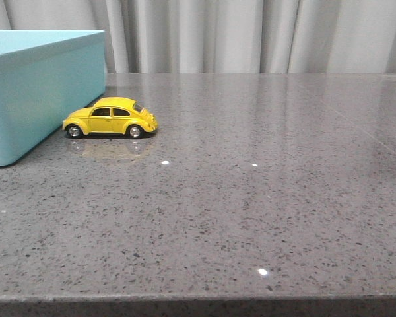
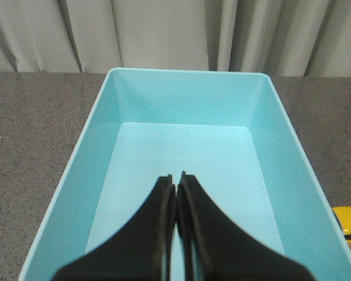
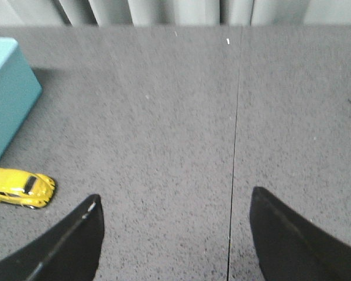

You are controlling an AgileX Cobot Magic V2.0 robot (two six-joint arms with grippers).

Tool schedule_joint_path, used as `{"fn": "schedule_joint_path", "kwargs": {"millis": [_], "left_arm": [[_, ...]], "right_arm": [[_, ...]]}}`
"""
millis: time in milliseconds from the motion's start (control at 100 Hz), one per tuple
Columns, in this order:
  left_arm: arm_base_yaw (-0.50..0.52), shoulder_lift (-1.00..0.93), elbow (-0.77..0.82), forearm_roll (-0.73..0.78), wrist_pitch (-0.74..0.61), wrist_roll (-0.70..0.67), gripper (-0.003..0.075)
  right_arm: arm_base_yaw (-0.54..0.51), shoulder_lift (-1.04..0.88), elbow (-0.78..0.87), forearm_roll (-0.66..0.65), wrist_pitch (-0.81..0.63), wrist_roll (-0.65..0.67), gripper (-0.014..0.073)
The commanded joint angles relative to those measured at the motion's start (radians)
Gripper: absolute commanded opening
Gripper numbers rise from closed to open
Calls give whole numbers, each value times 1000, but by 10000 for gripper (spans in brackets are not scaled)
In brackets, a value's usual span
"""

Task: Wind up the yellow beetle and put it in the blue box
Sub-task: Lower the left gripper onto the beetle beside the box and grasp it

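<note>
You are partway through: nothing is picked up yet, and the car is wound up but not yet stored. The grey table (image 1: 264, 211) has wide free room to the right of the car and toward its front edge, so you can approach from that side without trouble. The blue box (image 1: 39, 99) stands at the far left, with nothing inside in the left wrist view, and its right wall is the one edge to respect. The left gripper (image 2: 176, 178) hangs above the box with its jaws pressed together, holding nothing. The right gripper (image 3: 174, 205) has its jaws spread wide over bare table. The yellow beetle (image 1: 111, 118) stands on its wheels just beside the box wall, so your next move is, I think, to bring the right gripper to it and close on its body
</note>
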Motion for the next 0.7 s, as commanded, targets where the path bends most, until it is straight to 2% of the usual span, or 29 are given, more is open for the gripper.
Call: {"fn": "schedule_joint_path", "kwargs": {"millis": [0, 100, 210, 310, 500, 690], "left_arm": [[1, 64, -101, -96, 8, 114, -18], [1, 154, -194, -245, 82, 286, -18], [1, 253, -295, -319, 179, 373, 22], [1, 353, -400, -330, 270, 425, 137], [1, 510, -579, -378, 423, 566, 408], [-71, 618, -705, -387, 486, 734, 541]], "right_arm": [[1, -80, 38, -15, -142, -14, 529], [1, -135, 98, -15, -162, -13, 529], [1, -178, 140, -8, -156, -13, 529], [1, -201, 157, 10, -150, -13, 529], [1, -210, 158, 29, -153, -13, 529], [1, -210, 158, 31, -154, -13, 529]]}}
